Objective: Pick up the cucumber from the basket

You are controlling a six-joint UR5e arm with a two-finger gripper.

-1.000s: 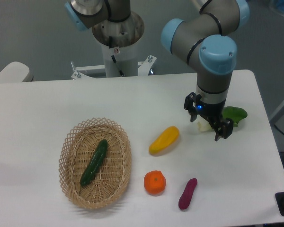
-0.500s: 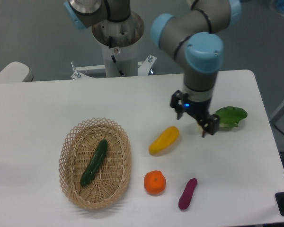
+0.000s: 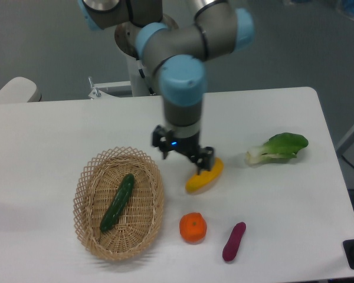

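The cucumber [image 3: 117,202] lay inside the basket [image 3: 89,177] — nothing touched it. Right of the basket, the fingers [image 3: 183,155] hung spread open and empty, above a yellow squash [image 3: 205,176] on the counter [image 3: 59,130]. They seemed on their way — next, move over the basket and reach down.

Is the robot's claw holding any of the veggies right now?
No, nothing. The tool is open and empty; the cucumber lies in the basket.
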